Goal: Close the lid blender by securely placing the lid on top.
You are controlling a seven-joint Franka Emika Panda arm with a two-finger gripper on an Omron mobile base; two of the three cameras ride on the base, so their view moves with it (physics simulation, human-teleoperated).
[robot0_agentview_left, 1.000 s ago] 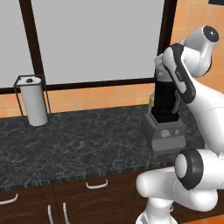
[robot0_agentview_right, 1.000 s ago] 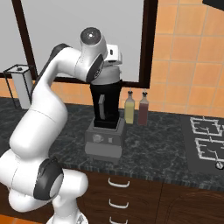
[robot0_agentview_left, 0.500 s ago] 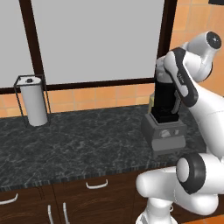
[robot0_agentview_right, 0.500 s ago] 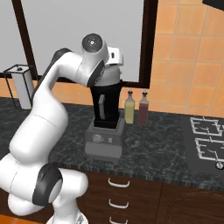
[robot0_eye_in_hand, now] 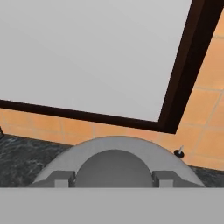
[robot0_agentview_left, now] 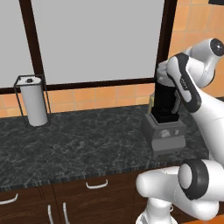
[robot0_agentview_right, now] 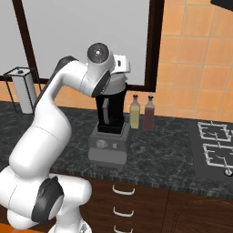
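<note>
A tall dark, nearly black blender jar on a boxy grey base [robot0_agentview_right: 108,144] is seen standing on the dark speckled stone counter [robot0_agentview_left: 74,144], in front of a big window with a dark frame [robot0_agentview_left: 92,39]. A round dial is seen on the front of the base, and a grey handle runs down the side of the jar. The round, flat light-grey lid [robot0_eye_in_hand: 114,162] is seen from the hand view as a wide pale disc with a darker raised knob in its middle — it sits low in that picture, right at the hand. In the right base view the lid [robot0_agentview_right: 119,80] is seen at the very top of the jar, under the robot's white hand. The two-finger gripper [robot0_eye_in_hand: 115,177] is held just at the lid, with one small grey finger tip [robot0_eye_in_hand: 61,177] on each side of the knob. The tips are set apart about as wide as the knob, but it cannot be told if the knob is squeezed or only touched. Two bottles — a tall yellow bottle [robot0_agentview_right: 134,113] and a tall dark red bottle [robot0_agentview_right: 149,113] — are seen just beside the blender. A white paper roll in a wire holder [robot0_agentview_left: 33,103] stands well apart. No writing can be read.
</note>
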